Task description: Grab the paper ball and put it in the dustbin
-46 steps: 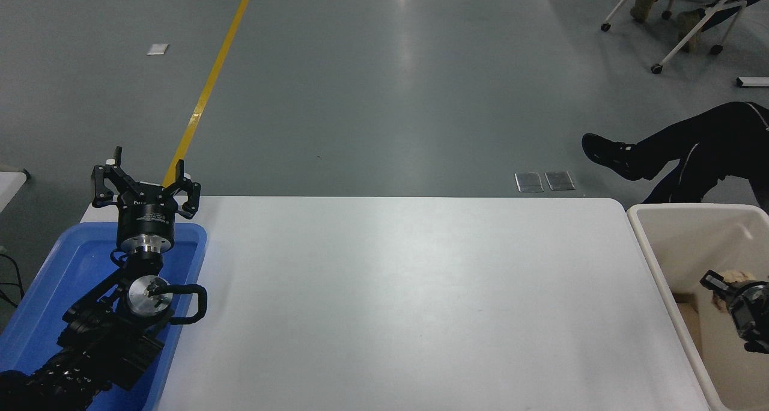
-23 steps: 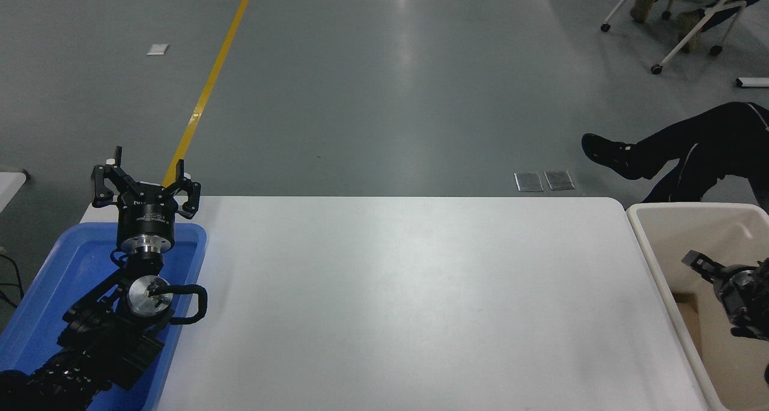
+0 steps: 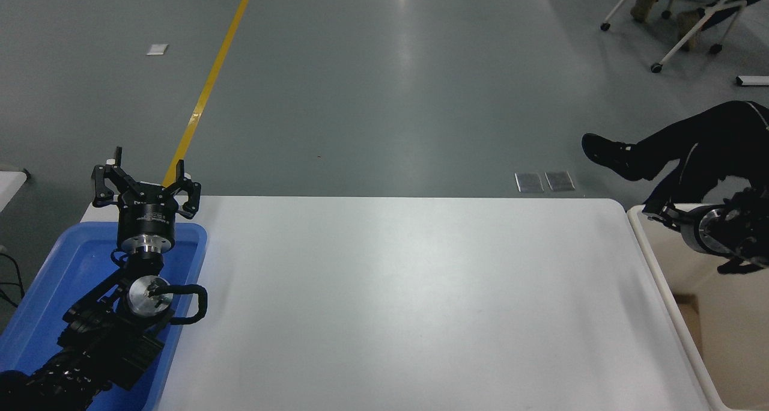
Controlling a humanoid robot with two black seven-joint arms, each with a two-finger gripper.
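Hovering: right hand (image 3: 656,214) | dustbin (image 3: 667,291) cream-white, thick-rimmed (ball unseen)

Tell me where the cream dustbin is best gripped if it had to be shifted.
Probably the thick rounded rim of the dustbin, along its long wall beside the table, coming down from above to pinch that wall inside and outside. The visible walls look smooth and deep, and no handles show, so the rim seems the only graspable edge.
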